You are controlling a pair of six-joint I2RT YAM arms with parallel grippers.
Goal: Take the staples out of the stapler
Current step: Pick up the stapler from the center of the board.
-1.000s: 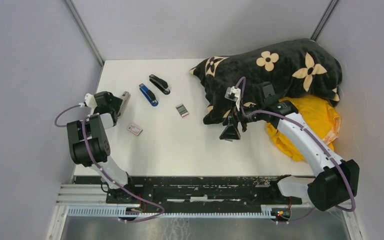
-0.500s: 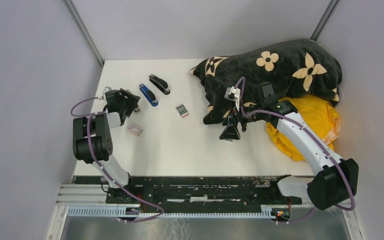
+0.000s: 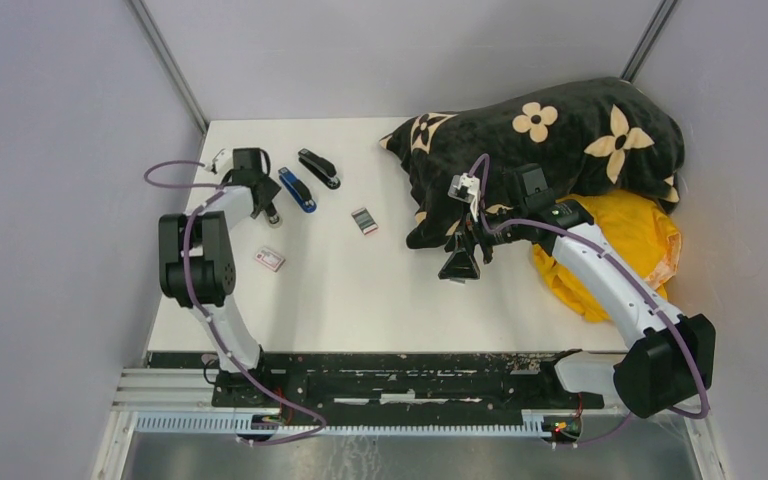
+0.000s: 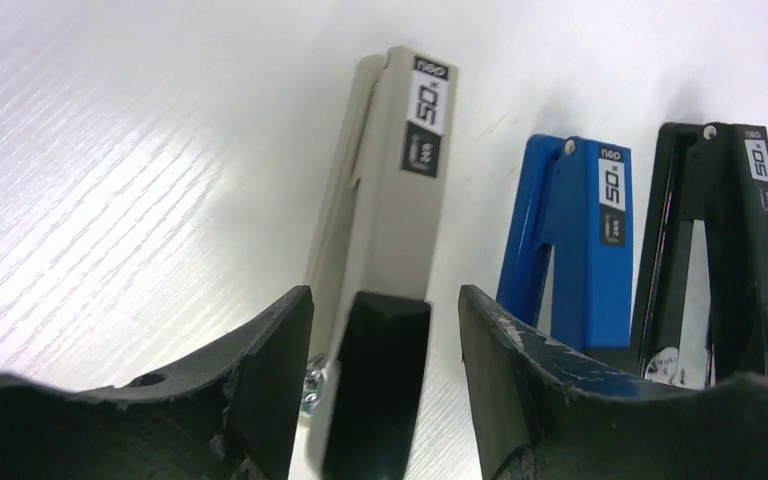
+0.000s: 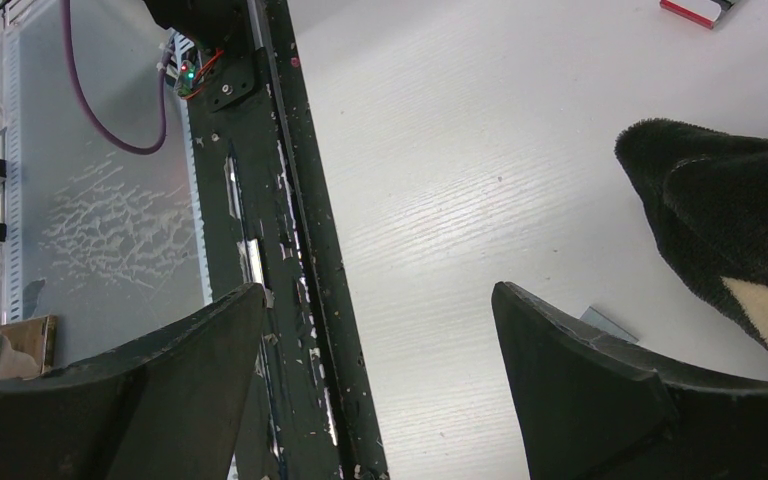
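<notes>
**Step in hand: grasping the beige stapler**

Your left claw (image 4: 385, 305) straddles the beige stapler (image 4: 395, 200) near the surface's (image 4: 110, 200) far-left corner. It is released, with a gap on one side. Your right claw (image 5: 380, 300) hangs released and empty. No staples are visible; they are probably inside. Next, clench squarely.

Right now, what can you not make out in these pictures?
- Staples: none visible anywhere; the beige stapler's body hides its inside, left wrist view.
- Beige stapler, top view: mostly under the left claw.
- Grey piece, right wrist view: cut off by a finger of the right claw; unidentifiable.
</notes>
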